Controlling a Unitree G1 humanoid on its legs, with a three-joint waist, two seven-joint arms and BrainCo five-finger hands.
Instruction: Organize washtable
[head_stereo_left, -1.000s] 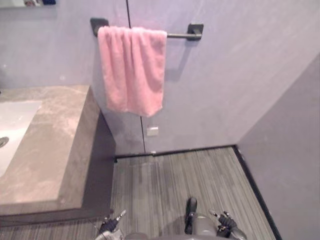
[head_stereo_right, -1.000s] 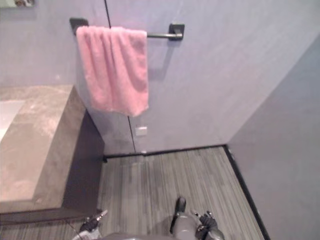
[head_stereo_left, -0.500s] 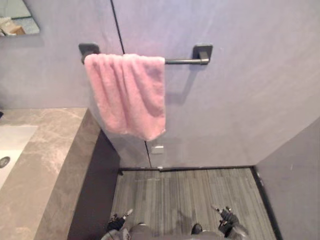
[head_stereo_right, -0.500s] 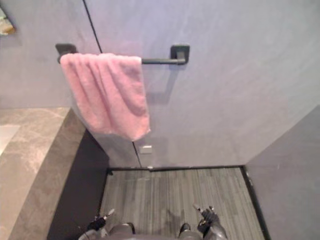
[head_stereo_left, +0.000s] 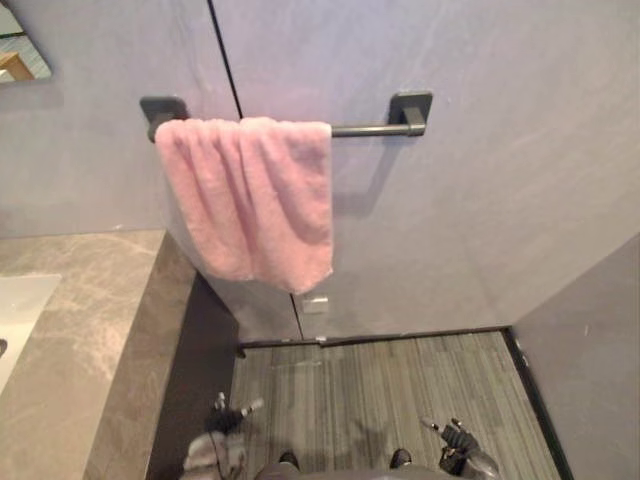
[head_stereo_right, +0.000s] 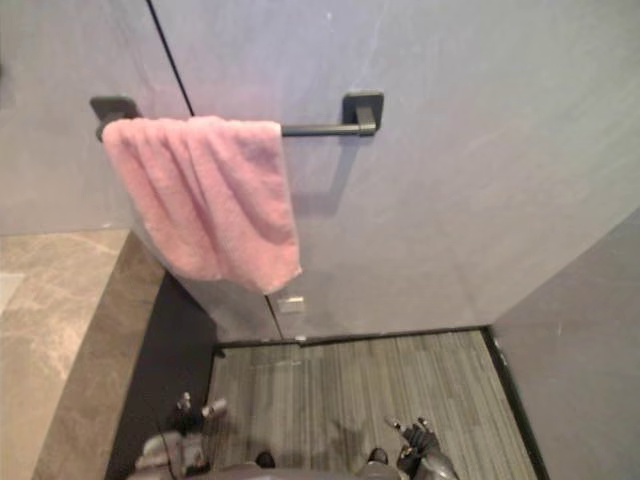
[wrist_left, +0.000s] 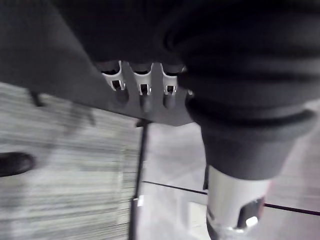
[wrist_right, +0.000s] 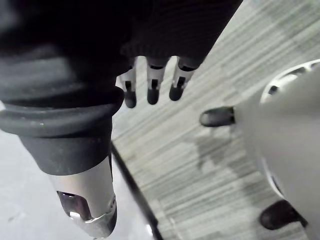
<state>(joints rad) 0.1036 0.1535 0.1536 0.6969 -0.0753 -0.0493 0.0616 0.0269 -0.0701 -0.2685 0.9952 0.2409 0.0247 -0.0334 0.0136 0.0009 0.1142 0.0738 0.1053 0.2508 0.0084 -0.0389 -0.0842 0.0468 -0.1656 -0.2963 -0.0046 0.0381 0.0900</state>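
Two over open floor: left hand, right hand, fingers straight, empty; towel near counter edge

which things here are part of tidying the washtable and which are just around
Job in hand:
- washtable with its white sink
- pink towel, probably, draped on the towel rail beside it
- left hand and right hand, both open and holding nothing

Just around:
- mirror corner
- small white wall plate below the towel
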